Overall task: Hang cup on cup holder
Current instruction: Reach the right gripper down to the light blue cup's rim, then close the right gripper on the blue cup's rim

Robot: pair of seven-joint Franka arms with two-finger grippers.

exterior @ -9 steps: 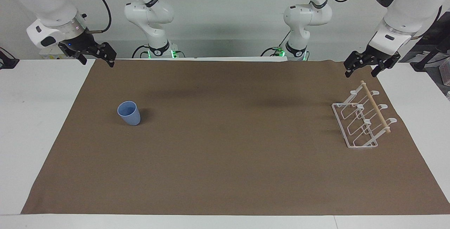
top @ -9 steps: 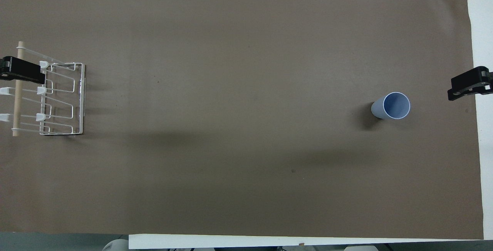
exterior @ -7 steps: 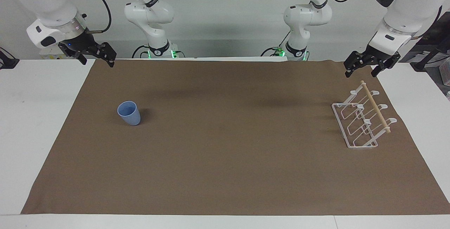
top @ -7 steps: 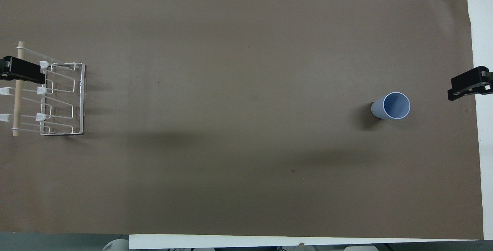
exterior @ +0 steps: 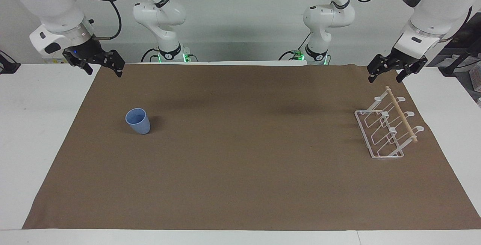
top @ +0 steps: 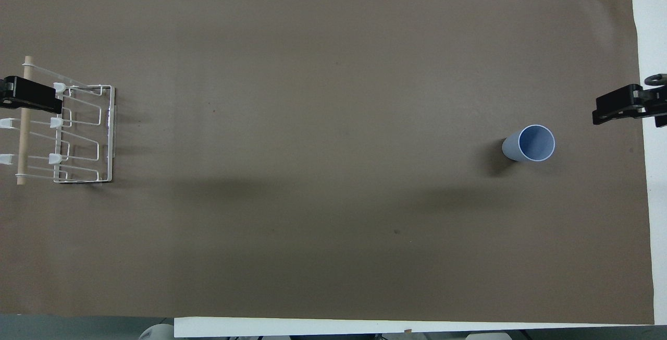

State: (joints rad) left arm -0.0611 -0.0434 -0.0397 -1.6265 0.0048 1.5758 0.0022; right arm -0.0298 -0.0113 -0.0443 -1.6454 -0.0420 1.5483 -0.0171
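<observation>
The light blue cup [exterior: 138, 121] stands upright, mouth up, on the brown mat toward the right arm's end of the table; it also shows in the overhead view [top: 529, 143]. The white wire cup holder [exterior: 387, 129] with its wooden rod stands toward the left arm's end and shows in the overhead view too [top: 78, 131]. My right gripper [exterior: 104, 70] [top: 620, 108] is open and empty, up in the air over the mat's edge beside the cup. My left gripper [exterior: 386, 77] is open and empty, waiting above the holder.
The brown mat [exterior: 240, 170] covers most of the white table [exterior: 37, 124]. Bare white table strips run along both ends. Two more arm bases stand at the robots' edge of the table.
My right gripper has shifted a little inward over the mat's edge, toward the cup. The left gripper, the cup and the holder have not moved.
</observation>
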